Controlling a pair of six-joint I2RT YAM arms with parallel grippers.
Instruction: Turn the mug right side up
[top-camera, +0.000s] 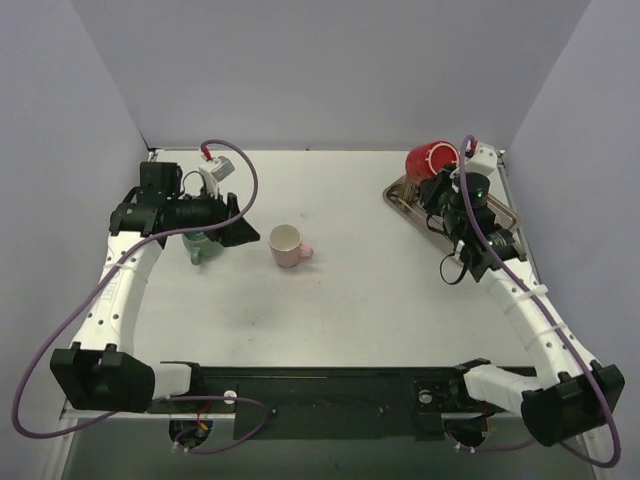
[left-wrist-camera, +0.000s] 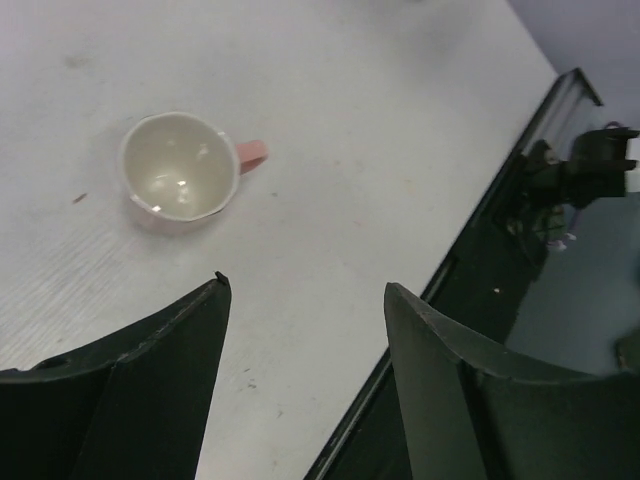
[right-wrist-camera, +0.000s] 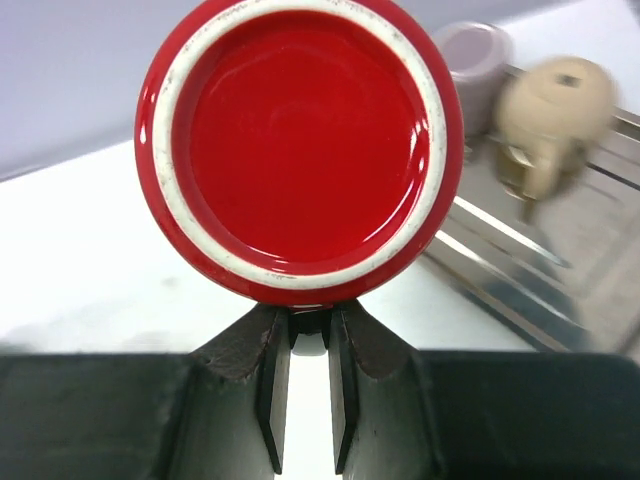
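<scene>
A red mug (right-wrist-camera: 300, 140) hangs well above the table with its white-ringed base facing my right wrist camera. My right gripper (right-wrist-camera: 310, 318) is shut on a part of the mug's lower edge, probably the handle. From above, the red mug (top-camera: 430, 158) hangs over the far left corner of the metal tray (top-camera: 398, 197), with the right gripper (top-camera: 440, 182) on its near side. My left gripper (left-wrist-camera: 305, 285) stands open with nothing between its fingers, over the table's left side (top-camera: 225, 225).
A pink mug (top-camera: 288, 244) stands upright mid-table, also in the left wrist view (left-wrist-camera: 180, 166). A teal mug (top-camera: 200, 248) sits under the left arm. On the tray (right-wrist-camera: 520, 290) are a lilac mug (right-wrist-camera: 475, 60) and a beige mug (right-wrist-camera: 552, 108).
</scene>
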